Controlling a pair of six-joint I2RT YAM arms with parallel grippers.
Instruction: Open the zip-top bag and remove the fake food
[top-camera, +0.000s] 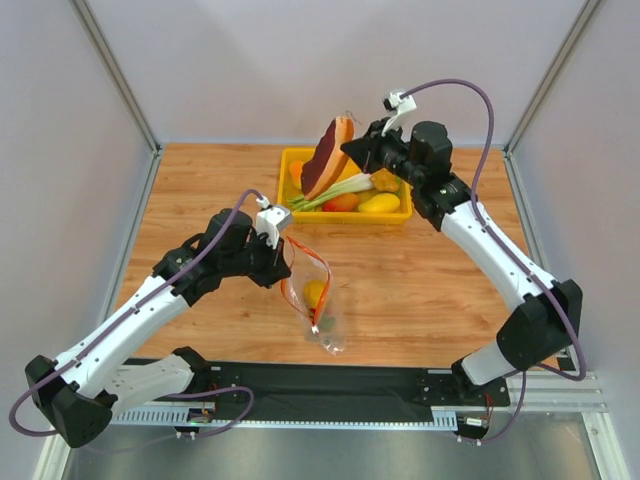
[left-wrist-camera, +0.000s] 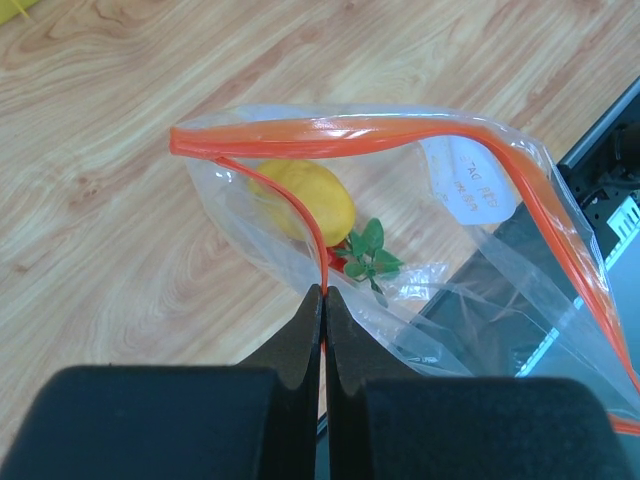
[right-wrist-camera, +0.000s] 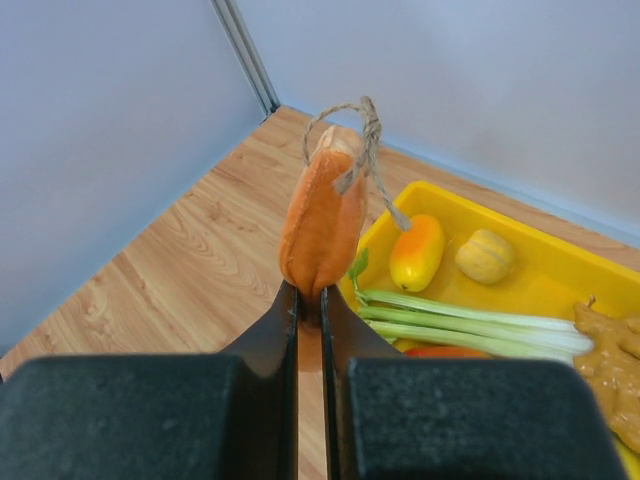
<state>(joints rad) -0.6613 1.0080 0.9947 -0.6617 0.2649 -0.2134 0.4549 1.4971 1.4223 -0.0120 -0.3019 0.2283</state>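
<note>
From above, the left gripper's (top-camera: 284, 262) tips blur into the zip-top bag (top-camera: 318, 300), which is held at the table's (top-camera: 420, 290) 6 o'clock. The left wrist view shows them pinching the orange zip strip (left-wrist-camera: 330, 128), mouth agape, with a yellow fruit (left-wrist-camera: 305, 198) and a red, leafy bit (left-wrist-camera: 368, 255) inside. The right gripper (right-wrist-camera: 309, 295) clamps the meat slice (right-wrist-camera: 320, 225), seen edge-on there, over the yellow tray (right-wrist-camera: 540, 285) at 12 o'clock. Its maroon face shows only from above.

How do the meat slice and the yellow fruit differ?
The meat slice is long, maroon, tan-rinded; the yellow fruit is small and rounded. The right gripper holds the meat slice aloft near the tray; the yellow fruit sits inside the zip-top bag. Both are toy food.
</note>
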